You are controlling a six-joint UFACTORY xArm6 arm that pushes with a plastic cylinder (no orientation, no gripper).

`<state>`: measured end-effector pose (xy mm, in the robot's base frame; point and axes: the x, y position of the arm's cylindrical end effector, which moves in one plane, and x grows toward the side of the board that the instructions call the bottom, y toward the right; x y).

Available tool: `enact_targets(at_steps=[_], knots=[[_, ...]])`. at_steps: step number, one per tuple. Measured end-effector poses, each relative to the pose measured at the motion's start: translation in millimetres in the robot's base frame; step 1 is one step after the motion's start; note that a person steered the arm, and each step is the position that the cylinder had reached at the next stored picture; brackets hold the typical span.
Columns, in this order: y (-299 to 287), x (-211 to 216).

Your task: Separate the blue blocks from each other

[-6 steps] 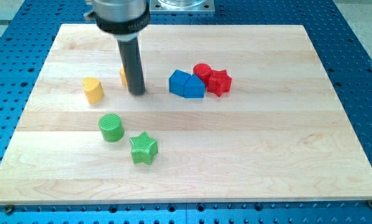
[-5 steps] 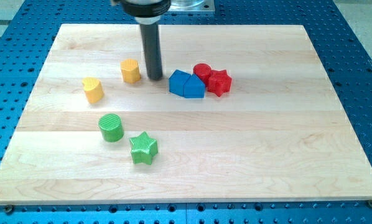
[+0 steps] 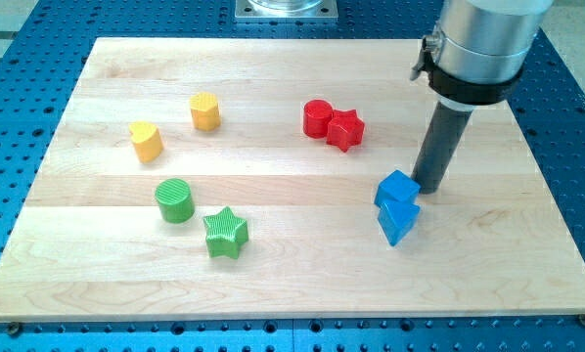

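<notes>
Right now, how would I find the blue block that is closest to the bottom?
Start at the wooden board and go to its right half, where my tip stands. Two blue blocks touch there. Yours is the lower blue block, pointed like a wedge, just below the boxy upper blue block.

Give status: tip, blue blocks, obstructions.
My tip at upper blue block's right edge. Lower blue block touching it, not separated. Red pair well clear.

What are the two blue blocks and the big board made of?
The blue blocks look like matte plastic, with even colour and fine ridges; this is uncertain. They sit touching, with my tip beside them on the view's right. The board looks like smooth, light wood, with grain and plank seams.
</notes>
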<state>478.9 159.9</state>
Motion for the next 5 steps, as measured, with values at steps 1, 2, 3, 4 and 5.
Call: enact_targets(at_steps=[1,2,3,4,5], knots=[[-26,31],[-98,32],[-121,19],[-50,-12],[-115,-4]])
